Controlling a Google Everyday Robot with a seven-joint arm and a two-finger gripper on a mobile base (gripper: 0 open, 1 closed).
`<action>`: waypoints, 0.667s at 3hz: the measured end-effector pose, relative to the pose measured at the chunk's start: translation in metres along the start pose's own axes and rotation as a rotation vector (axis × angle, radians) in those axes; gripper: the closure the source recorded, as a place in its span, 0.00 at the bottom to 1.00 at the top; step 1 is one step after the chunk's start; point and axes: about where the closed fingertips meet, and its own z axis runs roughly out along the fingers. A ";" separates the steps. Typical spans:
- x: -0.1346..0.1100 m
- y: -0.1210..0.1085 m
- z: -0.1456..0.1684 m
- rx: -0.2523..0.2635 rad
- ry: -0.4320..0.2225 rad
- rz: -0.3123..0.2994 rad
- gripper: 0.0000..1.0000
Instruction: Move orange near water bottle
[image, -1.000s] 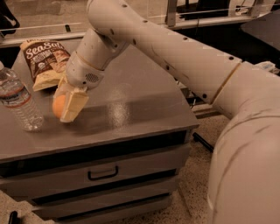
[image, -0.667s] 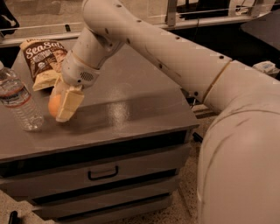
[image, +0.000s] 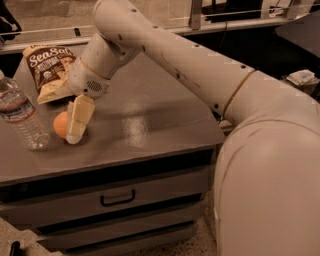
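The orange (image: 60, 124) is on the grey cabinet top (image: 150, 115), a short way right of the water bottle (image: 20, 116). The bottle is clear and ribbed with a white-and-blue label, and stands upright near the left edge. My gripper (image: 69, 132) points down and is open beside the orange. One pale finger (image: 80, 117) covers the orange's right side and the other finger is hidden behind the fruit. The orange and the bottle are apart, with a small gap between them.
A brown-and-yellow chip bag (image: 49, 70) lies just behind the gripper at the back left. My arm (image: 200, 75) crosses the top from the right. Drawers (image: 117, 197) sit below the front edge. The cabinet's left edge is close to the bottle.
My gripper has opened and let go of the orange on the top, close beside the water bottle. The bottle and the chip bag have not moved.
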 end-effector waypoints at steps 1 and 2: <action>0.007 -0.008 -0.015 0.035 -0.021 0.019 0.00; 0.031 -0.010 -0.052 0.077 -0.045 0.016 0.00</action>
